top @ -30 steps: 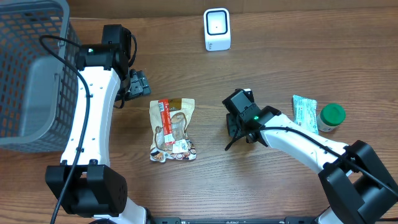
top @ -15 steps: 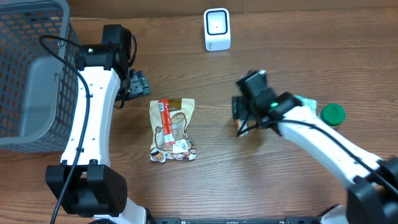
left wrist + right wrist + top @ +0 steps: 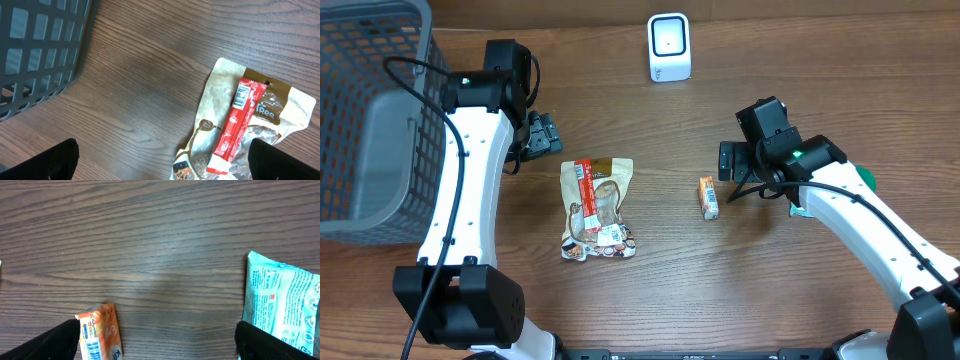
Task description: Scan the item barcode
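Observation:
A small orange pack [image 3: 708, 197] lies flat on the wooden table, its barcode face up [image 3: 100, 336]. My right gripper [image 3: 738, 175] hovers just right of it, open and holding nothing; in the right wrist view [image 3: 160, 346] the pack lies by the left fingertip [image 3: 55, 342]. The white scanner [image 3: 669, 47] stands at the back centre. My left gripper [image 3: 542, 135] is open over bare wood [image 3: 162, 165], left of a brown pouch [image 3: 220, 95] with a red bar [image 3: 237, 120] on it.
A grey mesh basket [image 3: 370, 110] fills the far left. A teal packet [image 3: 282, 305] lies right of the right gripper. Beside it a green-lidded jar [image 3: 865, 178] peeks out from behind the right arm. The brown pouch [image 3: 598, 208] lies mid-table.
My right gripper opened, let go of the orange pack and moved right and back; the pack now lies on the table. The left arm has not moved.

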